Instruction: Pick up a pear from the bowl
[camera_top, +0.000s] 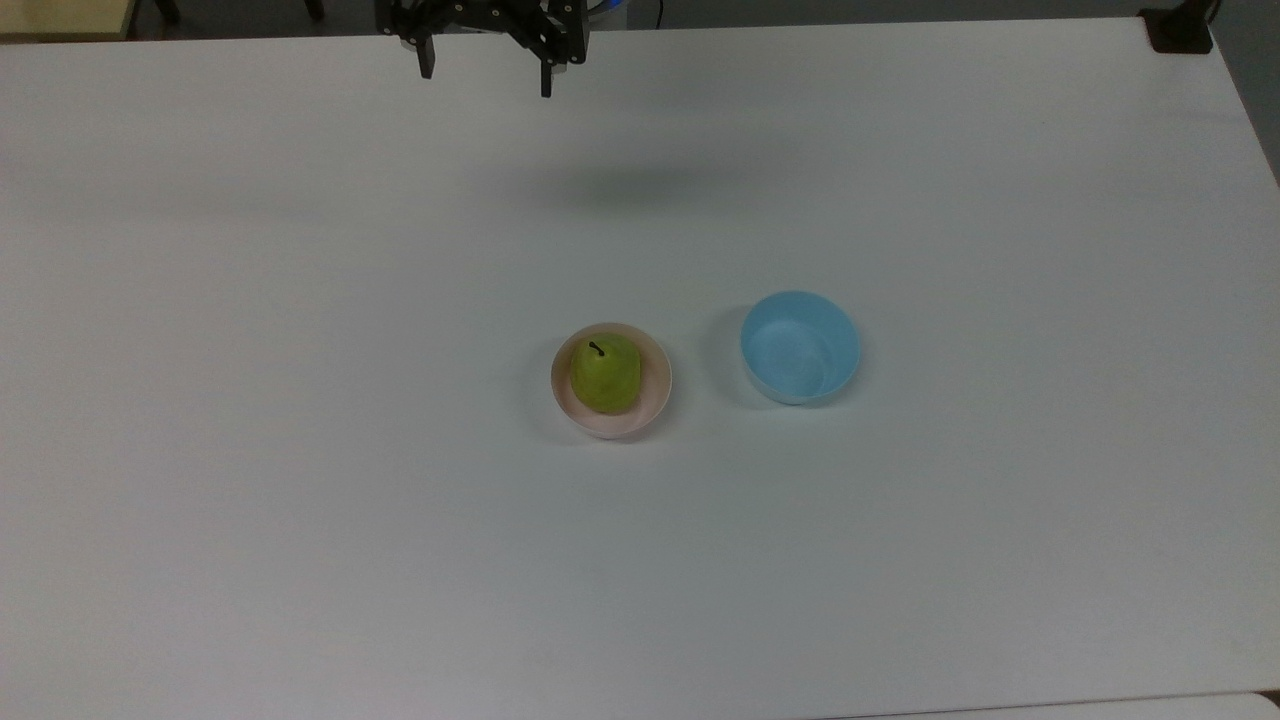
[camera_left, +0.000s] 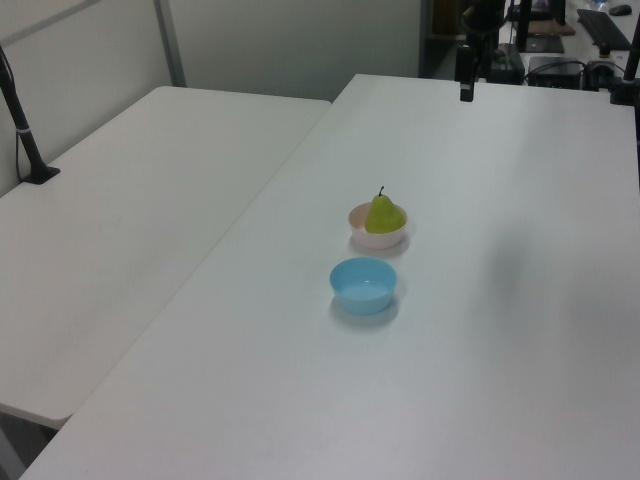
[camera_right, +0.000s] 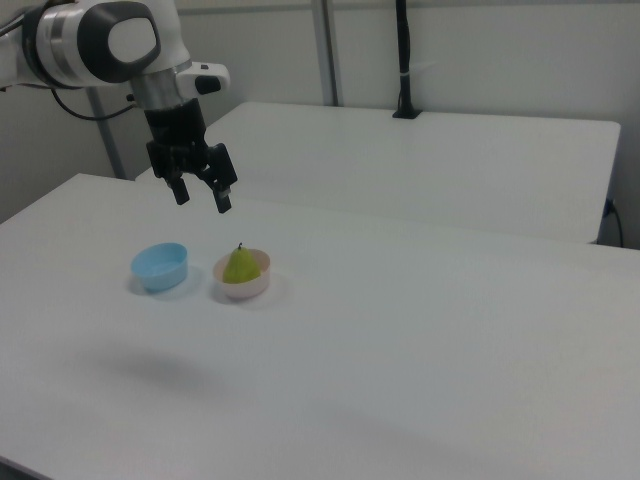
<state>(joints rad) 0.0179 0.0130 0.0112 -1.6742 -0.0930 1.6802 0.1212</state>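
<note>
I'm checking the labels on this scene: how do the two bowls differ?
The pink bowl holds the pear; the blue bowl holds nothing. In the top view the pink bowl sits left of the blue bowl, the two apart. Both are small, round, upright and much alike in size, on the white table.

Smooth matt white table (camera_top: 300, 500), smooth pale pink bowl (camera_top: 655, 395) (plastic-looking), faintly glossy pear (camera_top: 606, 375), black gripper (camera_top: 487, 75)

Pear (camera_left: 384, 214) upright in pink bowl (camera_left: 377, 237), blue bowl (camera_left: 363, 285) beside.
</note>
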